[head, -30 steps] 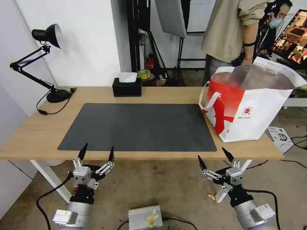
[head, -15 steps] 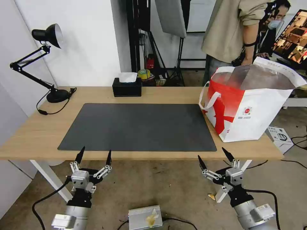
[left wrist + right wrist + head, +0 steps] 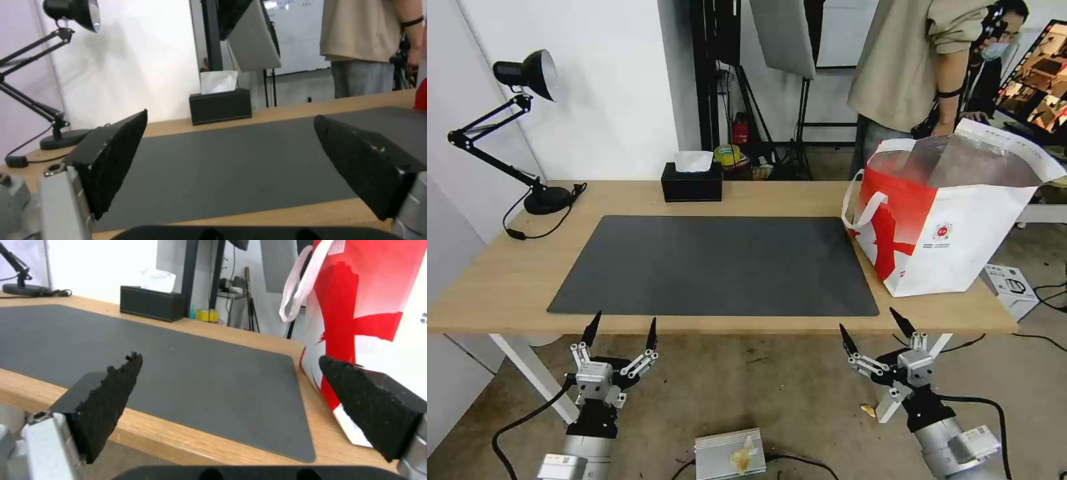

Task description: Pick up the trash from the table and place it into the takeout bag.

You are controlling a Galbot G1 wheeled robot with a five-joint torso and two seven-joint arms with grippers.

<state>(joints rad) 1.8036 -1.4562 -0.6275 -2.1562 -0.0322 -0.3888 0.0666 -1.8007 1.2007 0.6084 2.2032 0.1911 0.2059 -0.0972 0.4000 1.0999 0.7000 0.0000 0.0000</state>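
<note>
The red-and-white takeout bag (image 3: 947, 220) stands open at the right end of the table (image 3: 507, 280), its foil lining showing; its side and white strap fill the edge of the right wrist view (image 3: 356, 306). The trash is out of view. A dark grey mat (image 3: 720, 263) covers the middle of the tabletop, bare, and is also seen in the left wrist view (image 3: 231, 160). My left gripper (image 3: 620, 321) is held open above tabletop height at the front edge at the left. My right gripper (image 3: 869, 321) is held open above tabletop height at the front edge at the right, near the bag's corner.
A black tissue box (image 3: 692, 181) sits at the back centre and a black desk lamp (image 3: 527, 73) at the back left with its cord on the wood. A person (image 3: 914, 67) stands behind the bag. A small grey box (image 3: 730, 453) lies on the floor.
My left gripper has dropped a little lower but is still above tabletop height. The right arm, the bag and the tabletop are unchanged.
</note>
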